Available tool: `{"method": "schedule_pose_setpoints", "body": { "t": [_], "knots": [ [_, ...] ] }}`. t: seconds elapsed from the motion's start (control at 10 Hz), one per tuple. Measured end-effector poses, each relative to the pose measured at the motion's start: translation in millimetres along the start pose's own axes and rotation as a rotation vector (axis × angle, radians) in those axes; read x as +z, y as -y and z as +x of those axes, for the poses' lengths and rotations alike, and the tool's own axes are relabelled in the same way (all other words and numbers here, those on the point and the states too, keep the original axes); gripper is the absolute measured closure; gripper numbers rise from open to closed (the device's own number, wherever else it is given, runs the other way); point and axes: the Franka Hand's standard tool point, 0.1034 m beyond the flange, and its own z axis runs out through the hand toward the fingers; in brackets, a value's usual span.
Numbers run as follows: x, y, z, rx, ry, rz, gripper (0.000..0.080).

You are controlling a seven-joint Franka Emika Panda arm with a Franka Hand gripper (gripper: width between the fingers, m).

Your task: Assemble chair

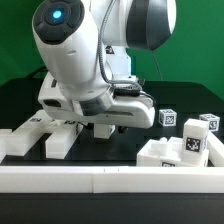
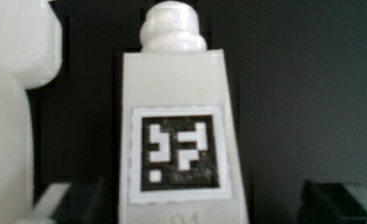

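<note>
In the wrist view a white chair bar (image 2: pixel 176 90) with a black-and-white tag and a rounded peg (image 2: pixel 171 25) at one end lies on the black table. My gripper (image 2: pixel 201 206) is down over the bar's tagged end and open, with one dark finger (image 2: pixel 70 202) close to one side and the other finger (image 2: pixel 336 200) a gap away. Another white chair part (image 2: pixel 16 90) lies beside the bar. In the exterior view the gripper (image 1: pixel 100 126) is low over the table among white parts (image 1: pixel 58 140), and the arm hides most of the bar.
At the exterior view's right lie a tagged white slab (image 1: pixel 175 152) and two tagged cubes (image 1: pixel 168 117) (image 1: pixel 201 128). More white blocks (image 1: pixel 25 138) lie at the left. A long white border rail (image 1: pixel 110 180) runs along the front.
</note>
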Motion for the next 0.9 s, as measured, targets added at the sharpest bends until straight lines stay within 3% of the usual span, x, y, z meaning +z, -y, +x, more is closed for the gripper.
{"method": "schedule_pose_setpoints", "body": {
  "t": [0.1,0.5,0.9],
  "knots": [
    [0.5,-1.3,-0.1,0.002,0.001,0.001,0.0513],
    [-6.9,-1.5,-1.3,0.003,0.000,0.010,0.0511],
    [-50.8,21.1,-20.8,0.042,-0.017,0.035,0.0509]
  ]
}}
